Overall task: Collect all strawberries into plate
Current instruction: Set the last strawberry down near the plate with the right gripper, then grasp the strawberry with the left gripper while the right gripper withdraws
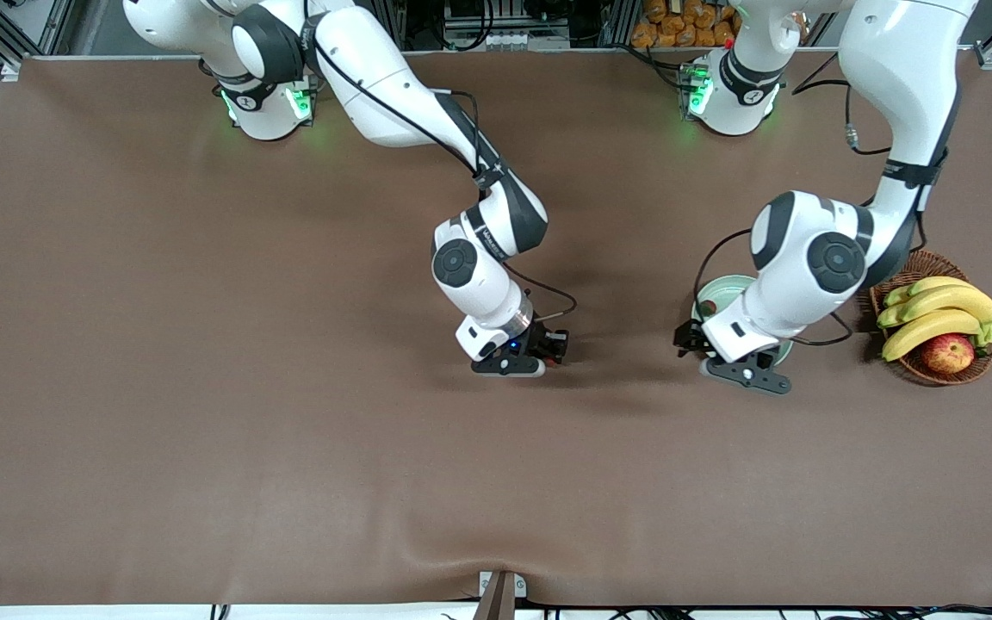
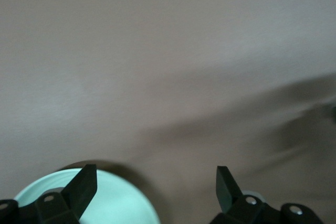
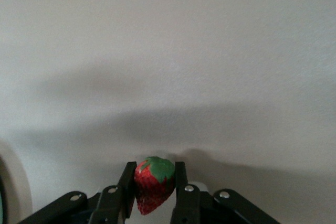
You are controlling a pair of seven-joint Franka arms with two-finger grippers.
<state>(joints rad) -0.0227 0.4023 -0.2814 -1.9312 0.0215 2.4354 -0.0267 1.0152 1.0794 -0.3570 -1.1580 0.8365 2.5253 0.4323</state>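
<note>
- desk: brown cloth; wicker basket of bananas and an apple at the left arm's end.
- plate: mint green, beside the basket, mostly under the left arm.
- left gripper: over the plate's edge, jaws wide apart, nothing between them.
- right gripper: over mid-desk, jaws clamped on a strawberry, green top up.

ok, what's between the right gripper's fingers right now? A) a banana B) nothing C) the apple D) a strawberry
D: in the right wrist view a strawberry with a green top sits clamped in the right gripper, a finger against each side of it, over bare tablecloth.
</note>
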